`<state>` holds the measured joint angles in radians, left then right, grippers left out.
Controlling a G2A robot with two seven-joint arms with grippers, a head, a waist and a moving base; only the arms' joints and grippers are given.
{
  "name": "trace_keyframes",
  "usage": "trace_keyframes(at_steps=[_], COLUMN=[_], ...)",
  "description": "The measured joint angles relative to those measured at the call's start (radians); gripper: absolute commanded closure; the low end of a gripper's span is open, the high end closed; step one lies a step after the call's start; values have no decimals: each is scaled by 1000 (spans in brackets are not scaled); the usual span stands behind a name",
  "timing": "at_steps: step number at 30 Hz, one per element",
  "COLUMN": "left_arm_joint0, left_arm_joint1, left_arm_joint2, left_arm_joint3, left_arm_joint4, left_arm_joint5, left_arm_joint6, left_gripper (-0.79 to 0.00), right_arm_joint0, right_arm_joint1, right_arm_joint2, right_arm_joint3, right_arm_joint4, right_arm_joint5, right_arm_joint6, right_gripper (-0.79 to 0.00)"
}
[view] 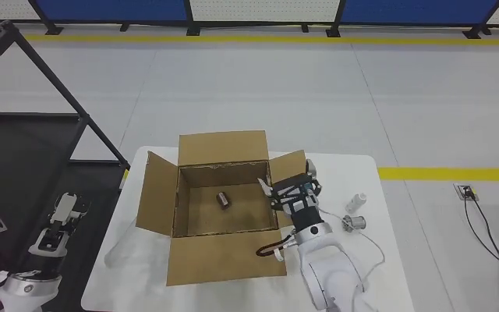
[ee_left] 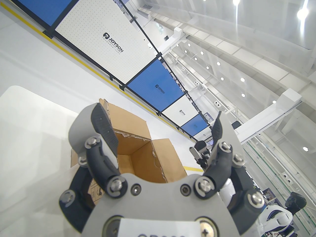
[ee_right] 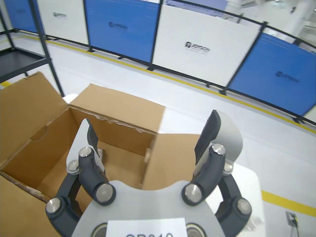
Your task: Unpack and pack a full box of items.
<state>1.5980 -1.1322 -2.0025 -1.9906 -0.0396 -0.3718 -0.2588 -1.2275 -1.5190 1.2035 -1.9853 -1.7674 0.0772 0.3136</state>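
Arms apart: right claw (view: 290,182) spread by the box's (view: 222,259) flap, left claw (view: 64,204) spread beside the table (view: 129,265)

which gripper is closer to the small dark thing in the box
Right. The right gripper is over the right flap of the box, near the dark thing; the left gripper is beyond the left edge of the table.

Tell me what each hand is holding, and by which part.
Nothing is held: the left hand and the right hand are both open and empty.
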Motion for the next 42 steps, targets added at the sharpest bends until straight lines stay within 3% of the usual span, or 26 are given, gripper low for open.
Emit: trace_keyframes(at_steps=[5,10,19,28,42], left_arm_joint0=[0,0,0,0,0], left_arm_joint1=[0,0,0,0,0], left_arm_joint2=[0,0,0,0,0], left_arm_joint3=[0,0,0,0,0], left_arm_joint4=[0,0,0,0,0], left_arm_joint5=[0,0,0,0,0], left_arm_joint6=[0,0,0,0,0], left_gripper=[-785,-785,-785,-785,-785], right_arm_joint0=[-285,-424,-264,-55,64], right_arm_joint1=[24,37,59,81,104], right_arm_joint2=[184,362,534,549,529], right_arm_joint3=[-218,-200,141,466,642], right_arm_joint4=[17,164,380,435,402], right_arm_joint5=[11,-53,-192,-305,-307], right_arm_joint6=[-28,-8,108,128,96], right_gripper=[-785,-785,-785,-785,-785])
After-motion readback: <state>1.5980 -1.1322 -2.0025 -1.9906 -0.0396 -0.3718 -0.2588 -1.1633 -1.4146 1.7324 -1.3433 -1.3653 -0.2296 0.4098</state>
